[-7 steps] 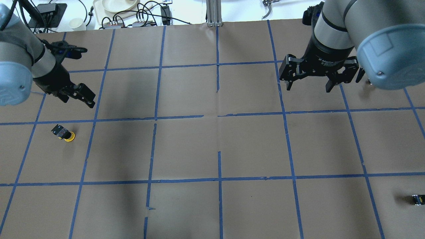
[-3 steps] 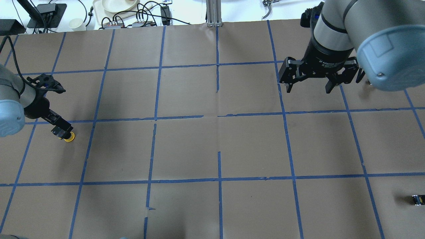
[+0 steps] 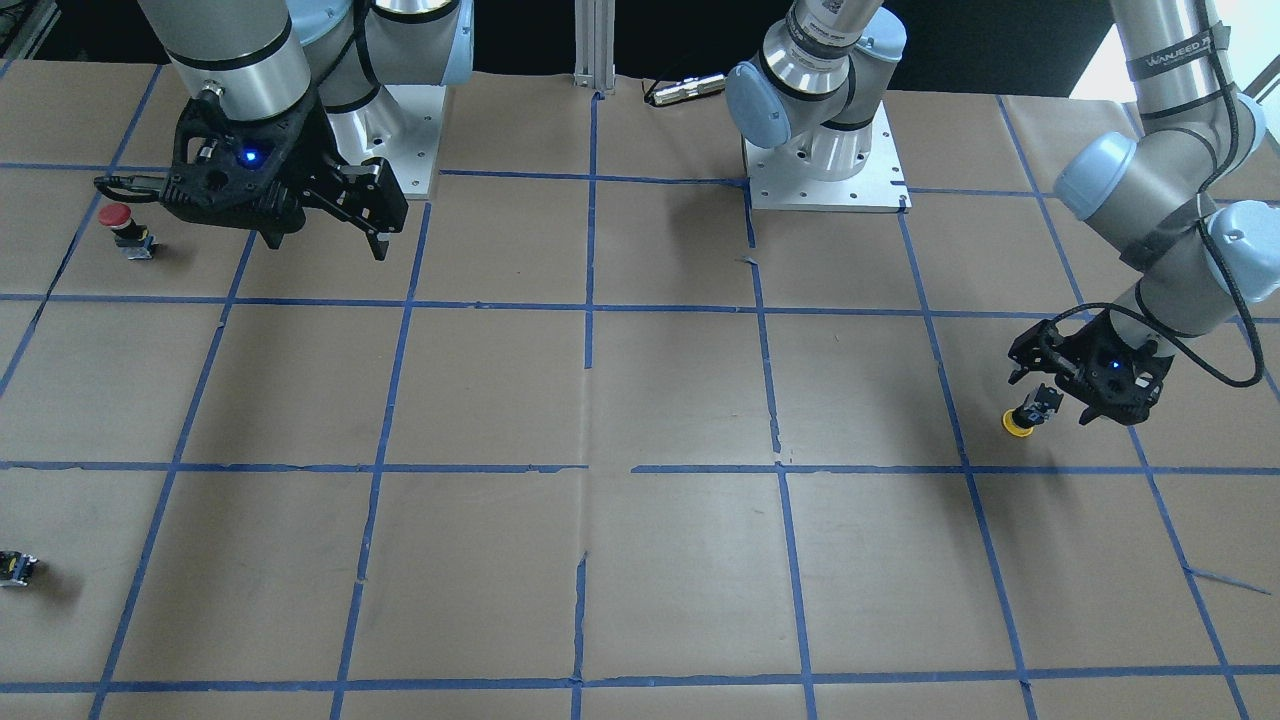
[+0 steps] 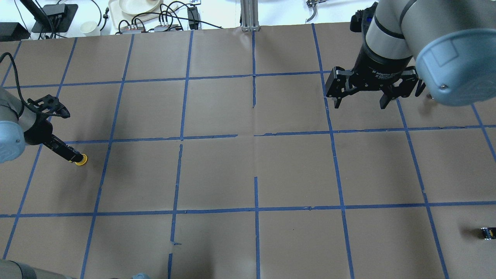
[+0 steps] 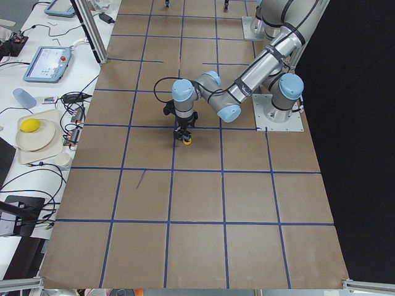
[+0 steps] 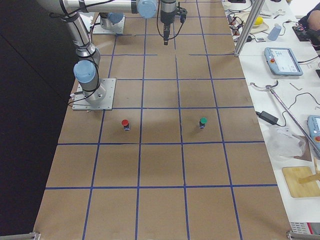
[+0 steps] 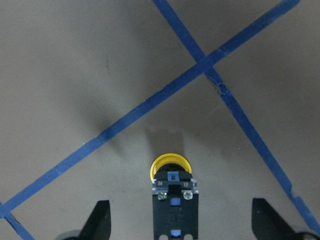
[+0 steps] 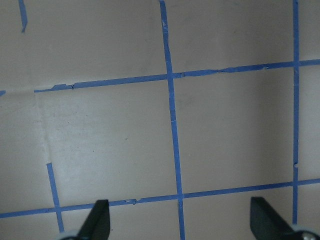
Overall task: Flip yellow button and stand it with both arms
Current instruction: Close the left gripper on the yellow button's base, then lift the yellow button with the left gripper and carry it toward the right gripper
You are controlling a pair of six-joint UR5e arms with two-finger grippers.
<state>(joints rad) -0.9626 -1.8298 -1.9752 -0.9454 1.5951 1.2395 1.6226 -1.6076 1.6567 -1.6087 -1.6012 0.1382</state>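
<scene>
The table (image 4: 217, 170) is covered in brown paper marked into squares by blue tape (image 4: 182, 108). A red-capped button (image 3: 122, 222) stands near the robot's right base, just beside the right gripper (image 4: 360, 103) in the front-facing view. A green-capped button (image 6: 202, 122) stands two squares further from the robot. Both are at the far end of the table from the yellow button (image 4: 81, 159). Past the table's far edge lie a tray with a plate (image 4: 133, 7), a paper cup (image 4: 90, 28) and a tangle of cables (image 4: 170, 17).

The right gripper hangs above the paper over a tape crossing. Its fingers are spread wide, with only bare paper and tape between them in its wrist view.

The yellow button stands upside down on its cap on the robot's left part of the table, in a square just beside a tape line. The left gripper (image 3: 1047, 400) is down over it, low to the paper. In the left wrist view its two fingertips (image 7: 101, 220) stand wide apart, one on each side of the button's black body. There is clear paper between each tip and the body, so nothing is pinched. The yellow cap points down, against the paper. From overhead only the cap shows beyond the gripper, and the body is hidden under it.
</scene>
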